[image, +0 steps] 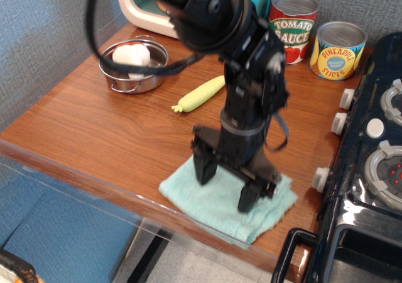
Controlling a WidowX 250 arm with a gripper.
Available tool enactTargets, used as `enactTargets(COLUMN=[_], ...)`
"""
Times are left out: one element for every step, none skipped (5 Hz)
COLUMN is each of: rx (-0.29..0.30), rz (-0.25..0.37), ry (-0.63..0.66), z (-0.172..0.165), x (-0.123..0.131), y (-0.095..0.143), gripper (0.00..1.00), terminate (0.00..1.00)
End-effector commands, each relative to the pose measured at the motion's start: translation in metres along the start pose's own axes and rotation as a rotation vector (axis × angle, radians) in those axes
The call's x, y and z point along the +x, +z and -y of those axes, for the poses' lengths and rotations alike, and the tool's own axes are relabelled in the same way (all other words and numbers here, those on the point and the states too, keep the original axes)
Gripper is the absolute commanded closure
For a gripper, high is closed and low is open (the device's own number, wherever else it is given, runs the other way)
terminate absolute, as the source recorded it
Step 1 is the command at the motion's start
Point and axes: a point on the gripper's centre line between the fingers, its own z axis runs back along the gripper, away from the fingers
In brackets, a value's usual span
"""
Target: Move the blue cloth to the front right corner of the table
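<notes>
Brown wood table, end effector spread wide, both fingertips pressing blue cloth at front edge

Aqua-blue cloth, wood-grain brown table

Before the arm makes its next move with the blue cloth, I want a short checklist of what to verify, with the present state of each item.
1. Blue cloth near the front right corner of the table: ok.
2. Cloth fully on the table: not ok, its front edge seems to reach or pass the rim.
3. Pincer fingers spread, pressing on the cloth: ok.
4. Cloth lies flat: cannot tell, the arm hides its middle.
5. Stove apart from the cloth: ok.
6. Yellow-handled spoon away from the arm: ok.
</notes>
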Motion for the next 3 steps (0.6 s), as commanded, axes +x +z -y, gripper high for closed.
enactTargets(rx=[-0.007, -0.051, -0.109], rz=[0.094, 0.225, 0.309], ry=[-0.004, 0.049, 0.102], z=[-0.001, -0.001, -0.003], x=[0.002, 0.02, 0.032], y=[0.013, 0.049, 0.08], gripper=[0.0, 0.0, 0.0], terminate=[0.0, 0.0, 0.0])
